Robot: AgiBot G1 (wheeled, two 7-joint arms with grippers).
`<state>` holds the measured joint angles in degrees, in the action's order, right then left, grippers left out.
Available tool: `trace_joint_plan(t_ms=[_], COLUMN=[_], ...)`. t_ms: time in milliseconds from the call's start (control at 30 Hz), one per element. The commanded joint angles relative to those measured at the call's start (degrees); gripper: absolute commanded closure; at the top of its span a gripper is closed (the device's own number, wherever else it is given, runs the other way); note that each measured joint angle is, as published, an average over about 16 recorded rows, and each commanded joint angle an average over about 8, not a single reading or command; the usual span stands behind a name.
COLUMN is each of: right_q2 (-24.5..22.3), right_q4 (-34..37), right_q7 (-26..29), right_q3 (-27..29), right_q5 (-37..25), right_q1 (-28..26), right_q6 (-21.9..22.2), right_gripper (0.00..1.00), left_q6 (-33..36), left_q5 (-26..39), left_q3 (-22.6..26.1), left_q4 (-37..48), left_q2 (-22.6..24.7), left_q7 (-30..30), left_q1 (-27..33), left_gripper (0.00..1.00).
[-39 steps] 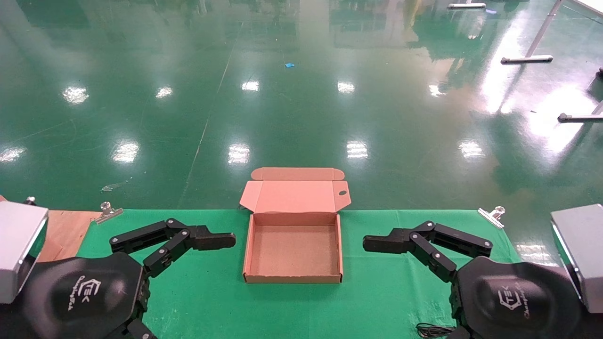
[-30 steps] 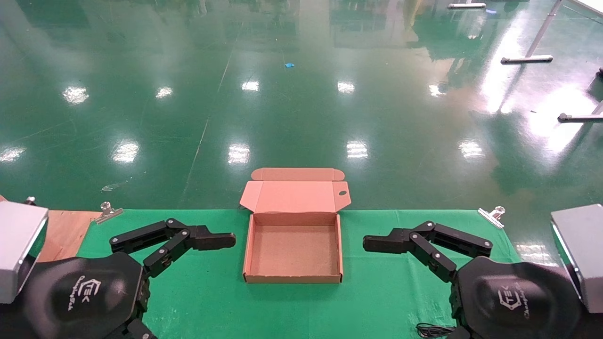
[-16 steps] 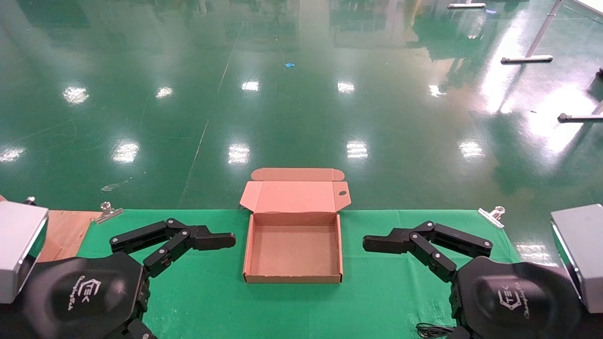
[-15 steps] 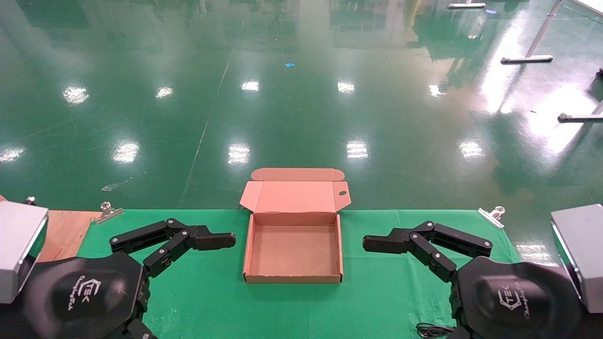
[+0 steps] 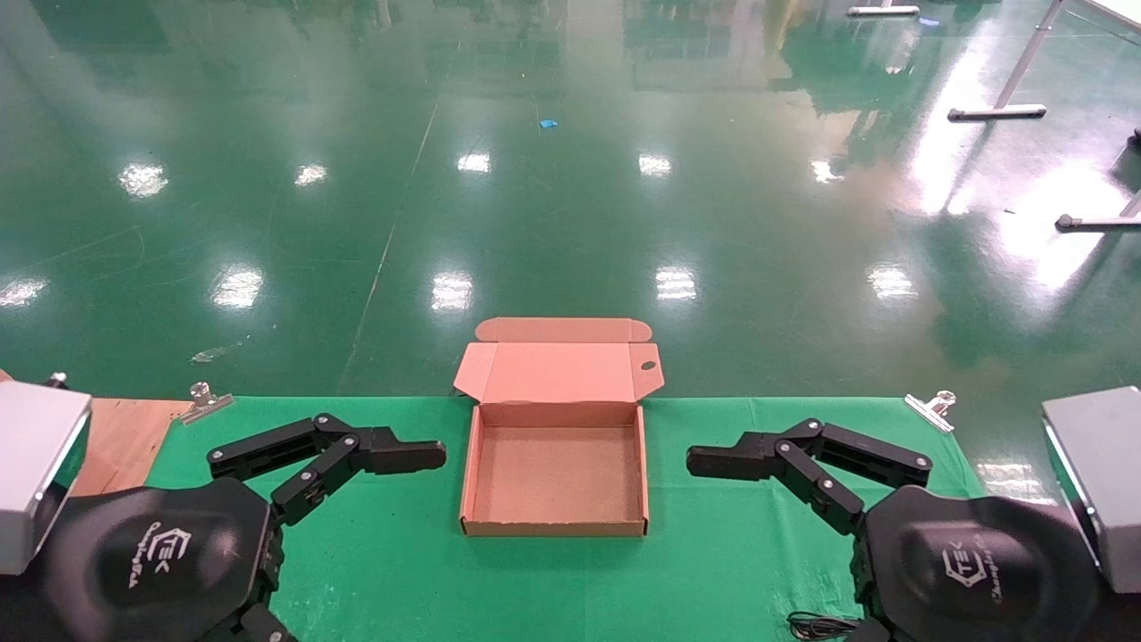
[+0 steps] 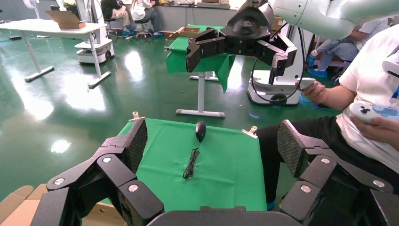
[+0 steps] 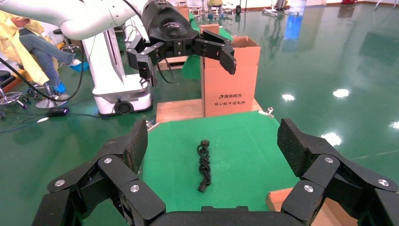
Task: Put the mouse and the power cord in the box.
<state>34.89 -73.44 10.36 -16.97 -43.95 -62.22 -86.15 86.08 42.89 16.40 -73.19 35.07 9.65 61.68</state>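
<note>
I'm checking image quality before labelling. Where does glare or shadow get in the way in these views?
Head view: bright lamp reflections dot the glossy floor, but the box is evenly lit. Left wrist view: floor glare is strong, yet the mouse stays clear. Right wrist view: the power cord reads sharply against the cloth; the right tool frames it.

A glossy green floor [image 5: 570,178] mirrors rows of ceiling lights. The desk [image 5: 401,571] wears a green cloth held by metal clips [image 5: 203,399]. White table legs [image 5: 998,111] stand far off on the floor. A tall cardboard carton [image 7: 230,80] stands past the desk's end.
</note>
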Motion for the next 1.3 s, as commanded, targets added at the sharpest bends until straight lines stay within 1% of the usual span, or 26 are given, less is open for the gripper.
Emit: trace_joint_plan(t_ms=[33, 133, 200, 333, 467, 600, 767, 900, 1000, 1100, 1200, 1300], right_q2=[0.01, -0.39, -0.7, -0.72, 0.4, 2.75, 7.27, 11.25, 14.11, 16.84, 19.41, 21.81], right_q4=[-0.02, 0.0, -0.13, -0.76, -0.5, 1.31, 5.35, 10.33, 15.14, 20.54, 26.25, 32.0], right_q7=[-0.01, -0.5, -0.95, -2.01, -3.2, -4.7, -6.71, -8.64, -10.68, -13.2, -15.86, -18.44], right_q3=[0.02, -1.37, -2.76, -6.24, -10.12, -14.25, -19.86, -23.72, -25.72, -27.11, -28.05, -28.7], right_q5=[0.18, -3.46, -7.29, -16.91, -27.84, -39.38, -53.12, -61.76, -66.09, -68.95, -70.75, -71.88], right_q1=[0.14, -1.08, -2.42, -5.6, -9.21, -13.35, -17.93, -20.35, -21.51, -22.3, -22.83, -23.2], right_q6=[-0.05, -0.88, -1.39, -1.91, -1.61, -1.18, -0.73, 0.51, 2.26, 4.51, 6.94, 9.4], right_gripper=[0.0, 0.0, 0.0, 0.0, 0.0, 0.0, 0.0, 0.0, 0.0, 0.0, 0.0, 0.0], left_q6=[0.05, 0.65, 1.06, 1.83, 2.6, 3.14, 3.01, 2.03, 0.67, -1.24, -3.35, -5.24], left_q5=[-0.25, 1.85, 3.92, 8.17, 13.92, 21.31, 31.48, 41.52, 48.19, 53.21, 56.96, 59.18], left_q3=[-0.14, 0.6, 1.36, 3.2, 5.85, 9.54, 14.7, 19.55, 22.68, 25.04, 26.87, 28.0], left_q4=[-0.03, 0.47, 1.09, 3.34, 6.94, 11.48, 18.68, 24.82, 29.61, 34.45, 39.05, 43.33], left_q2=[0.07, 0.02, -0.08, 0.13, 1.03, 3.03, 6.52, 9.95, 12.85, 15.74, 18.43, 20.78], left_q7=[-0.21, -1.47, -2.39, -4.15, -6.47, -8.89, -12.72, -16.07, -18.13, -20.16, -22.31, -24.52], left_q1=[-0.01, 0.15, 0.33, 0.82, 2.23, 5.34, 10.53, 15.37, 18.79, 21.4, 23.18, 24.31], left_gripper=[0.0, 0.0, 0.0, 0.0, 0.0, 0.0, 0.0, 0.0, 0.0, 0.0, 0.0, 0.0])
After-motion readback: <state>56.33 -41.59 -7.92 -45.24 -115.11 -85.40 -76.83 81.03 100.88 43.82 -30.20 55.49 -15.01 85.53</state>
